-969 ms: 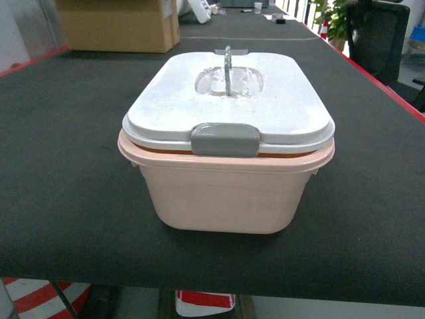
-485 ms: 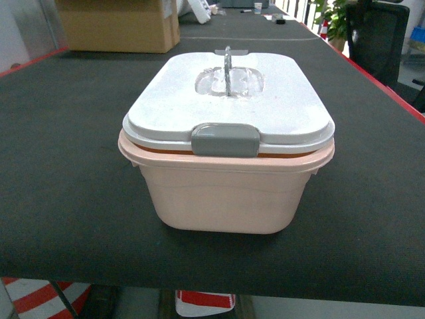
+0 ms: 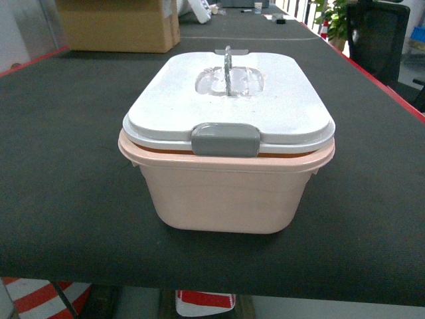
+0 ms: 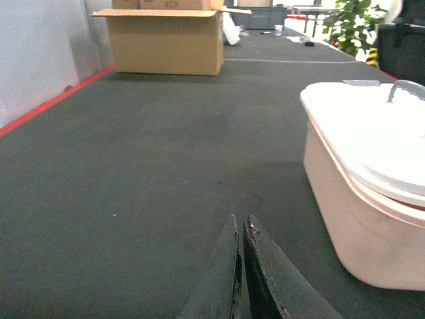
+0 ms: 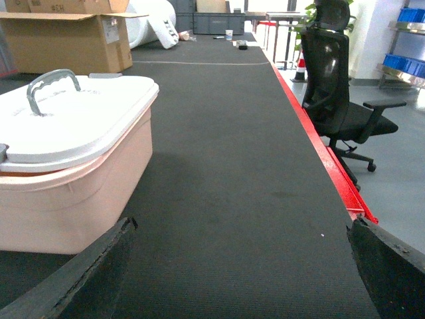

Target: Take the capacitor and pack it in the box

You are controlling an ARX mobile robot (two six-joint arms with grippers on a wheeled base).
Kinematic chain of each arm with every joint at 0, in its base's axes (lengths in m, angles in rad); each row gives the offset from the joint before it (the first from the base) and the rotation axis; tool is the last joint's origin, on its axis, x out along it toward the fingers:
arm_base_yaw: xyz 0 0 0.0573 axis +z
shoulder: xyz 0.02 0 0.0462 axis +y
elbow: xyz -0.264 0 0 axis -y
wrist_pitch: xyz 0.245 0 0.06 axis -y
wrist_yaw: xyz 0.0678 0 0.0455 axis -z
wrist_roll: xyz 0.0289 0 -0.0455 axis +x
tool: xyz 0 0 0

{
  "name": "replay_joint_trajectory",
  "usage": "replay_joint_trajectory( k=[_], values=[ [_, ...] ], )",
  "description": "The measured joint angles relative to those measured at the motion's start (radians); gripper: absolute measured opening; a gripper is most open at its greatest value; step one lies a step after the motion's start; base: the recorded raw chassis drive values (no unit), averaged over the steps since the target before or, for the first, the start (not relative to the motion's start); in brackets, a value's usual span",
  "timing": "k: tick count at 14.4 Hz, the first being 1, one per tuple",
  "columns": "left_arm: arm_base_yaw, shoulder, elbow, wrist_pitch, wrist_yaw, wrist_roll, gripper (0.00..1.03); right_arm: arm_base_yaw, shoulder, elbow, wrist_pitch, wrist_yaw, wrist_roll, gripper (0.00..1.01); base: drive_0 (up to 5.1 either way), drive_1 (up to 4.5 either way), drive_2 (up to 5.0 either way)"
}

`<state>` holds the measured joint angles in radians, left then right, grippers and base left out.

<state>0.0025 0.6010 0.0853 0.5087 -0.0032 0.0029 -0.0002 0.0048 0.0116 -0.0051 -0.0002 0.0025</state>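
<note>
The pale pink box (image 3: 226, 196) stands near the table's front edge with its white lid (image 3: 229, 100) on and a grey latch (image 3: 225, 139) at the front. Its grey handle (image 5: 50, 86) stands upright on the lid. No capacitor shows in any view. My left gripper (image 4: 240, 222) is shut with nothing in it, low over the mat to the left of the box (image 4: 362, 199). My right gripper (image 5: 242, 226) is wide open and empty, to the right of the box (image 5: 66, 193). Neither gripper appears in the head view.
A brown cardboard carton (image 3: 116, 25) stands at the back left on the dark mat (image 3: 66, 166). The table's red edge (image 5: 329, 163) runs along the right, with a black office chair (image 5: 339, 93) beyond it. Small items (image 3: 275, 18) lie far back.
</note>
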Motion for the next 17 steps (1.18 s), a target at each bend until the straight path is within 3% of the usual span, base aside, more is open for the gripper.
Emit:
replay_joint_trajectory(
  k=[6,17],
  values=[
    [-0.004,-0.179,-0.072,-0.095,0.003,0.000,0.02,0.000,0.000,0.000,0.000,0.000,0.000,0.98,0.0,0.00,0.0],
    [-0.004,-0.449,-0.072,-0.366,0.003,0.000,0.02,0.000,0.000,0.000,0.000,0.000,0.000,0.98,0.0,0.00,0.0]
  ],
)
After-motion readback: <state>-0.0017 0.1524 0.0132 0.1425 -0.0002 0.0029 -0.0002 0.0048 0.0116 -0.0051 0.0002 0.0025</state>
